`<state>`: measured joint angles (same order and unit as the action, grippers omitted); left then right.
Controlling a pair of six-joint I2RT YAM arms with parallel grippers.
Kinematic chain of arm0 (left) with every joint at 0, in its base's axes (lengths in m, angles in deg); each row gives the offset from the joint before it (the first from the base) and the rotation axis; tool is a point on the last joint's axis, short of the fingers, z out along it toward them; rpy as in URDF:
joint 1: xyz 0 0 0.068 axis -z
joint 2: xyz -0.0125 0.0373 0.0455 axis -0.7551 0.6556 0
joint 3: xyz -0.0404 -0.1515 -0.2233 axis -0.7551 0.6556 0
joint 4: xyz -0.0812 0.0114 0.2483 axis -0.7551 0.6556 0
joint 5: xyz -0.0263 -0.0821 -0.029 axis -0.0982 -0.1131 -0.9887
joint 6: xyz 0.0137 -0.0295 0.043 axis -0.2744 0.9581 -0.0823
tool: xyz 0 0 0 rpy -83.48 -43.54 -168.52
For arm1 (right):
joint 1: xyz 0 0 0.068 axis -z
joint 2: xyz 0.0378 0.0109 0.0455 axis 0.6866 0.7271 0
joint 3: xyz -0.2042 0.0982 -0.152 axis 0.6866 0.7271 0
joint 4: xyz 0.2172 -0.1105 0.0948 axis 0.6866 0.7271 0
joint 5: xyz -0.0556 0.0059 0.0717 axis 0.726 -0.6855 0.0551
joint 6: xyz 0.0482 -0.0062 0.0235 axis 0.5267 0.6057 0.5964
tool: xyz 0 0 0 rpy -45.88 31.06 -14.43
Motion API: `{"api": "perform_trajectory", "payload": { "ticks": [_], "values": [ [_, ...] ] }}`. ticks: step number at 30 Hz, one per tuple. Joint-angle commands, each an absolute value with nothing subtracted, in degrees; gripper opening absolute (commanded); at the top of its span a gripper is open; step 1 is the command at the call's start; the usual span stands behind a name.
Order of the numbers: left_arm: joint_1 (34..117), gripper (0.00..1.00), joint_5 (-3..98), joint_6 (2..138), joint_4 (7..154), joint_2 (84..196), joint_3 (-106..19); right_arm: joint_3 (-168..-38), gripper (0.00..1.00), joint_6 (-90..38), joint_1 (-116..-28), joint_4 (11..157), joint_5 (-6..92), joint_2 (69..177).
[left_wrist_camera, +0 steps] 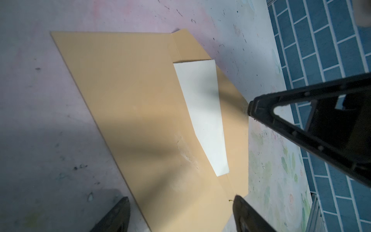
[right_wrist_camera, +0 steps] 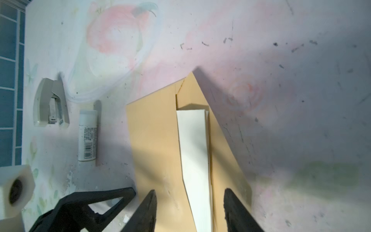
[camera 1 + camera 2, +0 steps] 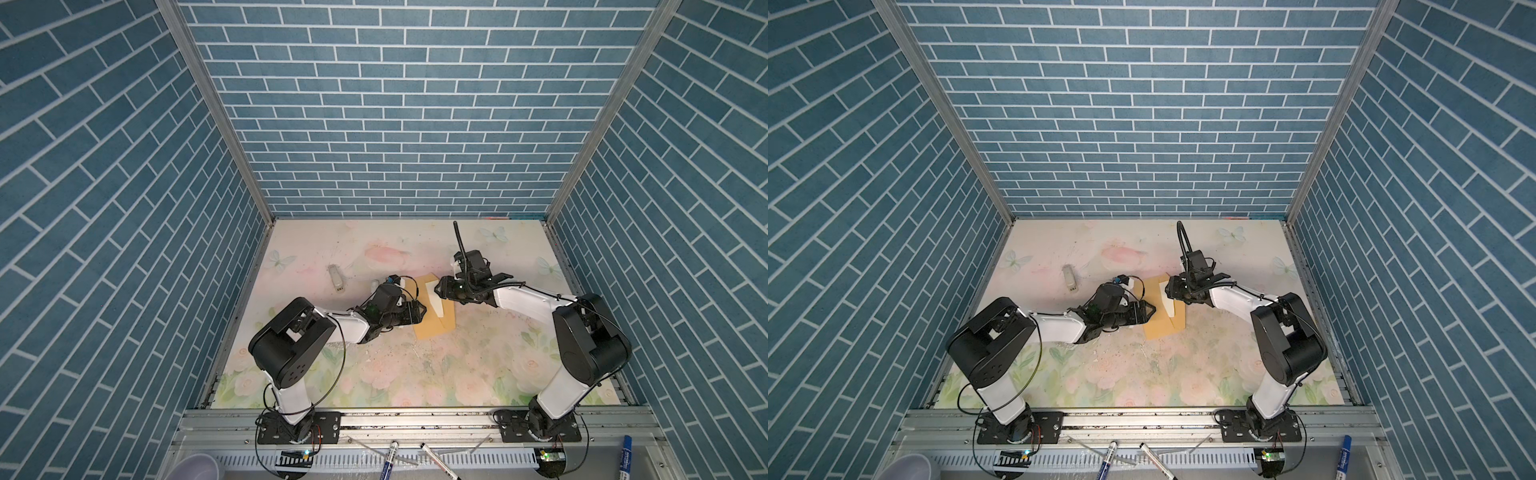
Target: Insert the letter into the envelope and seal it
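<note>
– Envelope (image 3: 432, 328) first: where does it lie?
– Flat on the table (image 3: 415, 374), about the middle, between the two arms. To its left lie a grey stapler (image 3: 336, 279) and, nearer, a white glue stick (image 2: 88, 136) on its side, both apart from the paper.
– And the left gripper (image 3: 420, 309)?
– It hangs low over the left part of the envelope. In the left wrist view its fingers (image 1: 120, 213) stand wide apart, with only the mustard paper showing below the gap.
– The flap (image 2: 224, 152)?
– Open, spread on the table on the envelope's right side.
– And the letter (image 3: 435, 301)?
– Partly tucked in. A pale wedge of it comes out of the mouth and lies slanted over the flap.
– The right gripper (image 3: 437, 286)?
– Over the flap side, facing the left one across the paper. Its fingers (image 2: 146, 211) stand parted, one on each side of the pale strip, gripping nothing. Whether they touch the paper I cannot tell.
</note>
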<state>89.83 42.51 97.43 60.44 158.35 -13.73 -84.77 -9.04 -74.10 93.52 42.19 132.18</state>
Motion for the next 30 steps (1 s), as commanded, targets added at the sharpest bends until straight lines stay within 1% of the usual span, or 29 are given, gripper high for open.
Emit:
{"api": "perform_trajectory", "payload": {
  "ticks": [1,14,26,30],
  "values": [
    [89.82,0.81,43.37,95.27,63.84,156.93,-15.76,-87.22,0.55,-11.15,-74.12,95.9,44.07,131.68],
    [87.63,0.82,43.42,93.65,66.08,158.29,-18.65,-89.9,0.62,-12.03,-74.03,94.35,43.18,136.11],
    [86.92,0.82,42.78,93.89,65.03,161.57,-19.6,-91.27,0.62,-12.14,-73.68,94.26,42.07,139.02],
    [86.83,0.8,42.58,94.0,64.7,162.32,-19.62,-91.1,0.61,-11.69,-73.59,93.71,41.5,139.81]
  ]
}}
